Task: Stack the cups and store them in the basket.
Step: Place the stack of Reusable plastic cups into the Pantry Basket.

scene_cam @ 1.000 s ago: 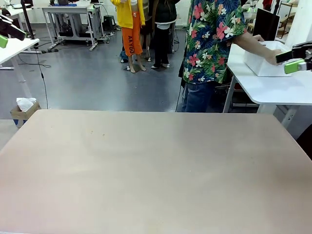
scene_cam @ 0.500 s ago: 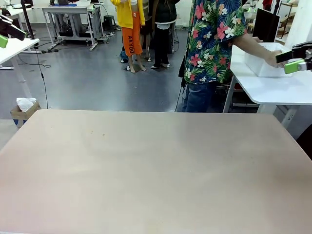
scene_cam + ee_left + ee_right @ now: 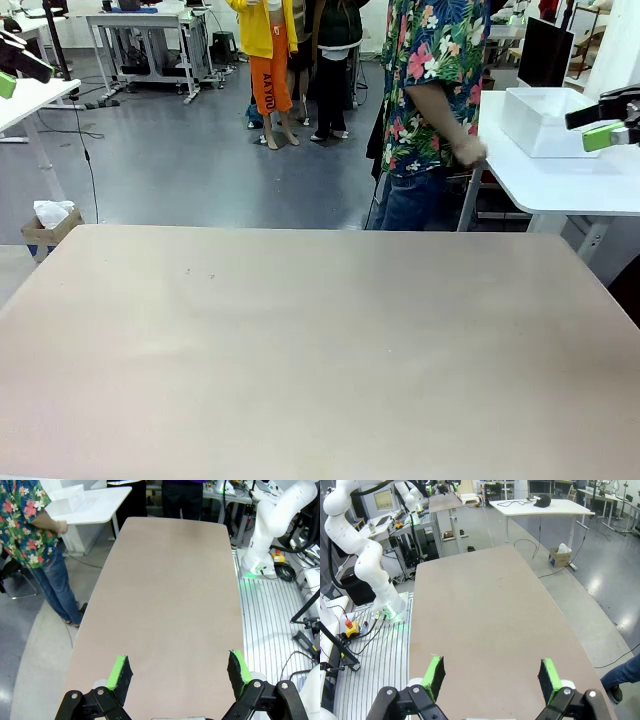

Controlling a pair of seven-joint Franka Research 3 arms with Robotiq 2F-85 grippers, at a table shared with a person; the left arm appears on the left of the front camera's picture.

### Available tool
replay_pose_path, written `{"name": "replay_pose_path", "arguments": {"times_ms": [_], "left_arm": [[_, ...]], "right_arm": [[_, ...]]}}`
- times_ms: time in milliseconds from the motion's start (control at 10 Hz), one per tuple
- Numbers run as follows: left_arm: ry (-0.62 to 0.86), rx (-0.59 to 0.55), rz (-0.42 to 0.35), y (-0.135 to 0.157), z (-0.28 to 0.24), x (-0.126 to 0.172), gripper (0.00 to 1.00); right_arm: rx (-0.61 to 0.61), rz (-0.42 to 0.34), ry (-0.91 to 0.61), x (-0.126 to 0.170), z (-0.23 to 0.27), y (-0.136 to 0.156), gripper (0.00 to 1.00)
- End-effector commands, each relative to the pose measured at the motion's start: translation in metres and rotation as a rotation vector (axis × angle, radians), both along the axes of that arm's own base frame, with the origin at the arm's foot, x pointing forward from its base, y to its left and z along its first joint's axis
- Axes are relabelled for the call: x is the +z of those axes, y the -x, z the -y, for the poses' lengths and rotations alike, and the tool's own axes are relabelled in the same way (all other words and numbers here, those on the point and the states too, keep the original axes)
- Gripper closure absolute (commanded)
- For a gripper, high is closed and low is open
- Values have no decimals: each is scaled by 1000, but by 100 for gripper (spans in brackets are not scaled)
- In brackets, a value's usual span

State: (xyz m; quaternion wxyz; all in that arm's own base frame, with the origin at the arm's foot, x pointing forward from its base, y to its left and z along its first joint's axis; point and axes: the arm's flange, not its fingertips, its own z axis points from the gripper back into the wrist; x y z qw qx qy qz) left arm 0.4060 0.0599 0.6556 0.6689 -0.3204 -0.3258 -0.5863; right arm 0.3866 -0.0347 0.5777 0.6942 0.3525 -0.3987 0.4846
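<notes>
Your table is a plain pinkish beige. The basket is white, on a white side table. The person's shirt is dark navy with pink, green and white flowers, over blue jeans. Both end effectors, left and right, are black with bright green pads. The floor is glossy grey.

The left claw hangs up high with its two green fingers spread wide and nothing between them. The right claw is the same, wide open and empty. The person's hand hangs down at two o'clock.
</notes>
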Motion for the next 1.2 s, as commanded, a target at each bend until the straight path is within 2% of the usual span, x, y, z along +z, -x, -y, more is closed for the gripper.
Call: {"name": "replay_pose_path", "arguments": {"times_ms": [0,1100], "left_arm": [[-1,6,-6,0,2,4,0],[-1,6,-6,0,2,4,0]], "right_arm": [[-2,8,-27,4,-2,-1,0],[-2,8,-27,4,-2,-1,0]]}}
